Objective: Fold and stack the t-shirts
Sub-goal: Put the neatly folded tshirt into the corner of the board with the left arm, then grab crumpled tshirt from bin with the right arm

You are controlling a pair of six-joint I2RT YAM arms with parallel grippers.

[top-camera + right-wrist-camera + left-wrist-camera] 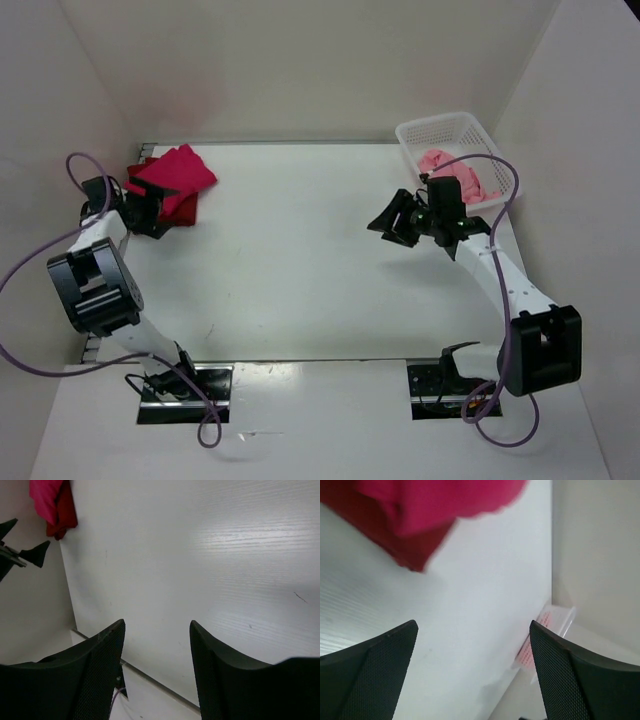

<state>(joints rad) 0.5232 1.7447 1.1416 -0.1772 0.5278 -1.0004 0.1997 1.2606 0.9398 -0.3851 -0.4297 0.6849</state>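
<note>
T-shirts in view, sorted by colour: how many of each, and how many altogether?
Dark red t-shirt: 1
Magenta-pink t-shirt: 1
Pale pink t-shirt: 1
Total: 3

Bright, even light, soft shadows, sheen on table [260, 545], left hand [474, 625] blurred

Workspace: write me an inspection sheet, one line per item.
Surface: white table.
Job's things: magenta-pink shirt lying on dark red shirt, far left corner; pale pink shirt crumpled in white lattice basket.
Clutter: basket only, far right corner.
End effectors: left end effector open, empty, beside the stack; right end effector open, empty, near the basket.
Cables: purple cable looping off each arm.
Surroundings: plain walls on three sides.
</note>
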